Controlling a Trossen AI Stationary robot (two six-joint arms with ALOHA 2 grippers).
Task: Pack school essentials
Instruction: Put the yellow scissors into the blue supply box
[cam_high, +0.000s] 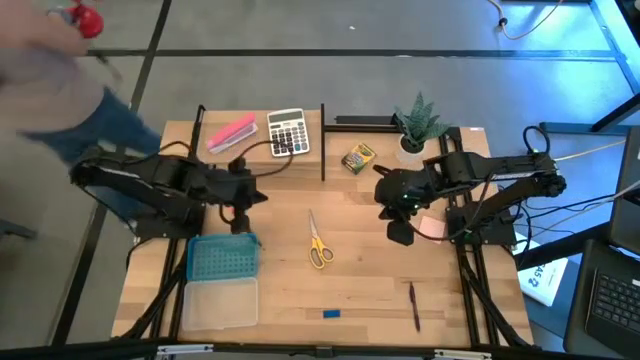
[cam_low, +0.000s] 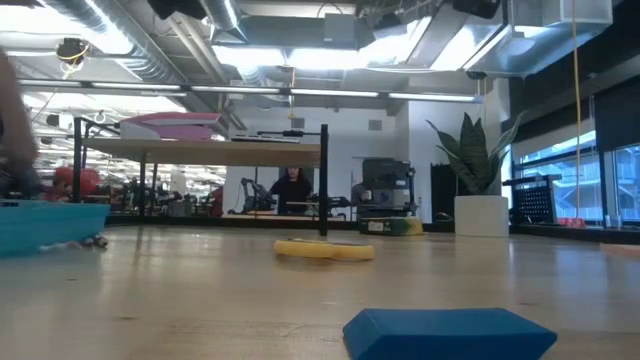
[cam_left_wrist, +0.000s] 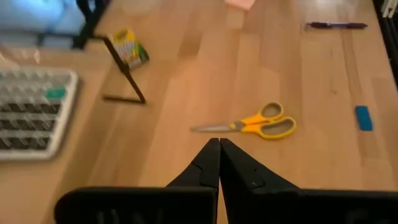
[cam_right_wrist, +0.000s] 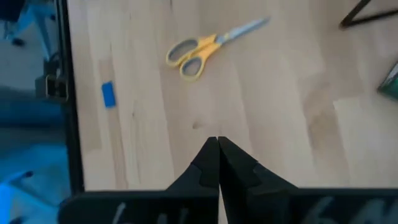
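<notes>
The yellow-handled scissors (cam_high: 318, 245) lie flat at the table's middle, also seen in the left wrist view (cam_left_wrist: 249, 124). The yellow-green crayon box (cam_high: 358, 158) rests near the far edge. A small blue eraser (cam_high: 330, 314) and a thin dark pen (cam_high: 414, 305) lie near the front edge. My left gripper (cam_high: 240, 218) hangs shut above the table, left of the scissors, its fingertips together (cam_left_wrist: 219, 143). My right gripper (cam_high: 400, 232) hangs shut to the right of the scissors, fingertips together (cam_right_wrist: 217, 140). Neither holds anything.
A teal box (cam_high: 222, 258) with its clear lid (cam_high: 220, 303) sits at front left. A grey calculator (cam_high: 288, 132) and pink block (cam_high: 232, 132) lie at the far edge, beside a black upright stand (cam_high: 322, 140). A potted plant (cam_high: 418, 125) stands at far right. A blurred person (cam_high: 90, 110) is beyond the far-left corner.
</notes>
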